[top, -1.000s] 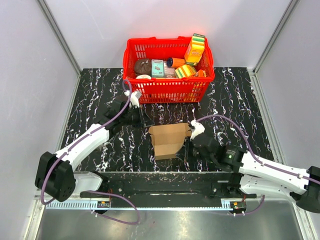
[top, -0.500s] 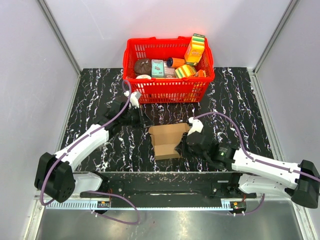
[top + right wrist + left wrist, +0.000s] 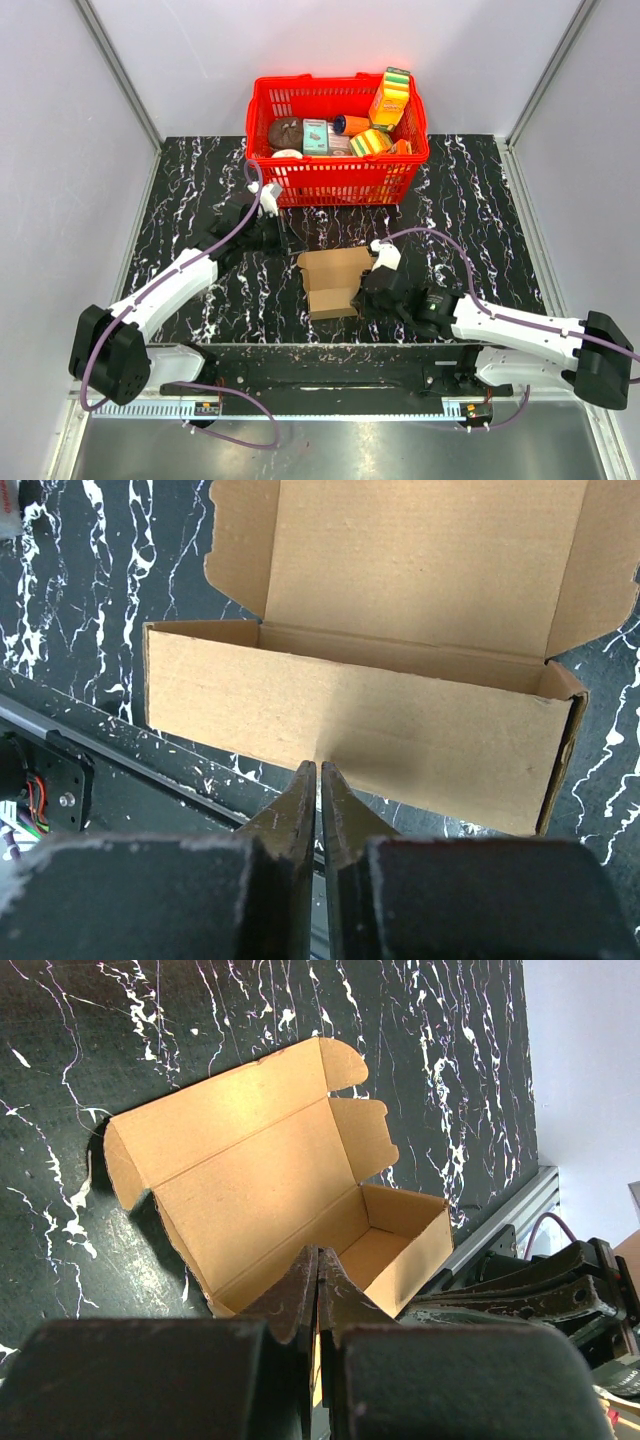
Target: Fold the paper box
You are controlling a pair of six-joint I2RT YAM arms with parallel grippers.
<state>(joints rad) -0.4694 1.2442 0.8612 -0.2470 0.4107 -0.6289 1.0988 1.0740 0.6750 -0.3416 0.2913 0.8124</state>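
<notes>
The paper box (image 3: 335,278) is plain brown cardboard, a slim tray with its lid and flaps standing open, near the table's front middle. In the right wrist view its long outer wall (image 3: 360,730) fills the centre and the open lid (image 3: 420,560) lies behind it. My right gripper (image 3: 363,290) is shut with nothing between its fingers, its tips (image 3: 318,767) right at that wall on the box's right side. My left gripper (image 3: 280,232) is shut and empty, just off the box's far-left corner. In the left wrist view, the left gripper (image 3: 318,1255) looks across the box's open inside (image 3: 270,1190).
A red plastic basket (image 3: 340,182) with several colourful packages stands at the back middle, just beyond the box. The table's front edge and a metal rail (image 3: 320,352) run close in front of the box's near side. White walls close in left and right.
My right arm has swung left and closed in on the box's right side until its tips reach the wall. The left arm has stayed where it was, and both grippers remain shut.
</notes>
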